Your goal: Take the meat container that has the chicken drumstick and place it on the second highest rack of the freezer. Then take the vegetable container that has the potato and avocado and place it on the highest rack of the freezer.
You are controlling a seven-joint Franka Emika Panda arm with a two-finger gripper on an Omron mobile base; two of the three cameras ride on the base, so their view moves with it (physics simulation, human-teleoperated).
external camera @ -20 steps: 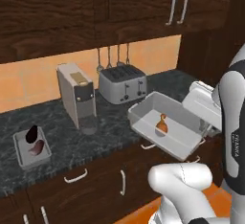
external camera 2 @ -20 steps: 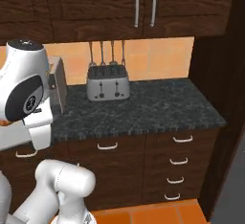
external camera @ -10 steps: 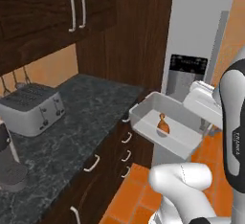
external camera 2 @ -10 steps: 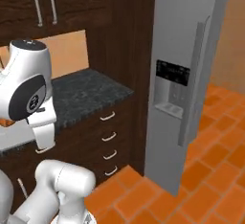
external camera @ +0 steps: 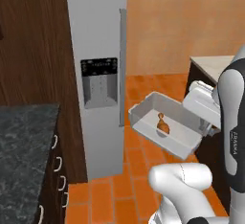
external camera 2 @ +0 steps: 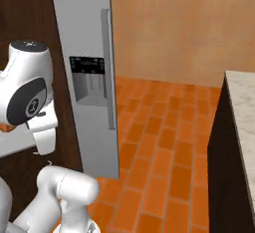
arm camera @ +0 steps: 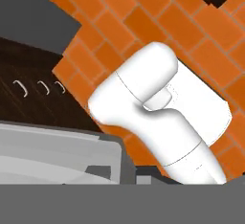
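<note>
Gripper (external camera: 206, 128) closed on meat container (external camera: 167, 129).

I see the freezer (external camera: 98, 50) straight ahead with its door shut, its handle (external camera: 122, 65) running down the right edge. The meat container (external camera: 167, 129) hangs out over bare tiled floor (external camera 2: 164, 142), near that door. The dark desk (external camera: 24, 141) flanks my left; a pale-topped desk (external camera 2: 241, 112) bounds my right, leaving an open aisle between.

Dark granite counter (external camera: 24, 137), orange brick floor (external camera 2: 164, 142), marble-topped counter (external camera 2: 244, 107)
</note>
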